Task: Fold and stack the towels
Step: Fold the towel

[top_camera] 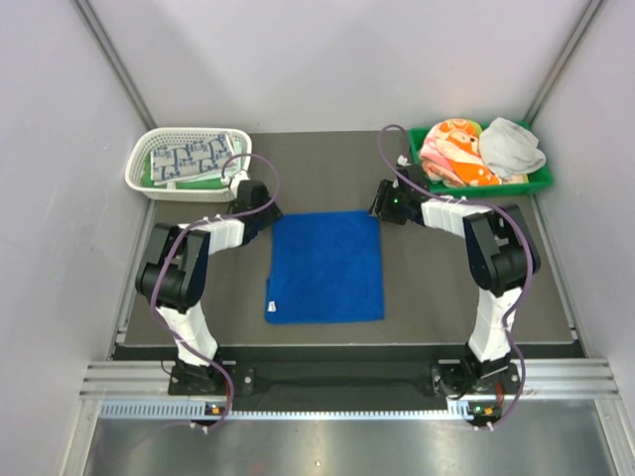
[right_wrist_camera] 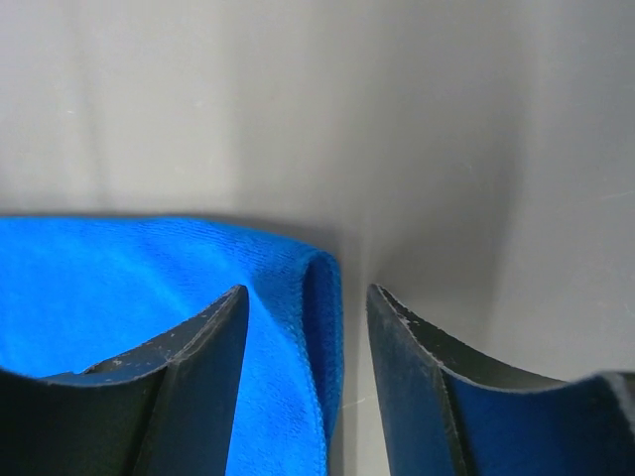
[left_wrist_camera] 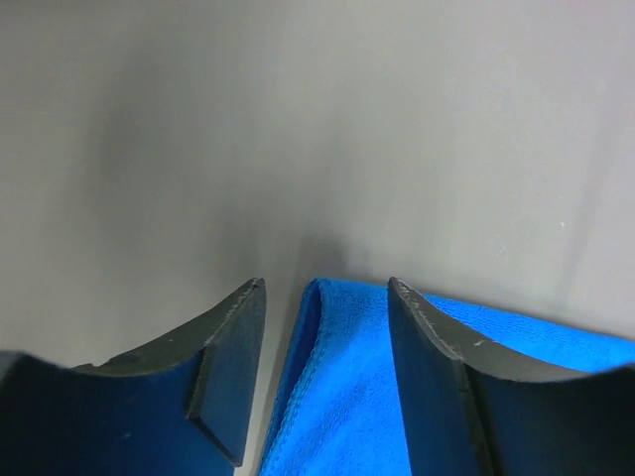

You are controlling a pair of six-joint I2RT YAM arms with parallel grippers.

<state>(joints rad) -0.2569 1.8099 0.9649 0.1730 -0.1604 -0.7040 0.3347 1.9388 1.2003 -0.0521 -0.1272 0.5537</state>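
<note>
The blue towel (top_camera: 325,266) is spread flat on the table (top_camera: 437,288). Its far left corner is straddled by the left gripper (left_wrist_camera: 325,288) and its far right corner by the right gripper (right_wrist_camera: 306,293). Both sets of jaws are held apart, and nothing is clamped. A patterned towel (top_camera: 189,159) is kept in the basket (top_camera: 164,190). An orange towel (top_camera: 451,151) and a grey towel (top_camera: 511,144) are piled in the tray (top_camera: 536,181).

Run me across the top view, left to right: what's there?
White mesh basket → left end effector → blue towel → right end effector → green tray.
</note>
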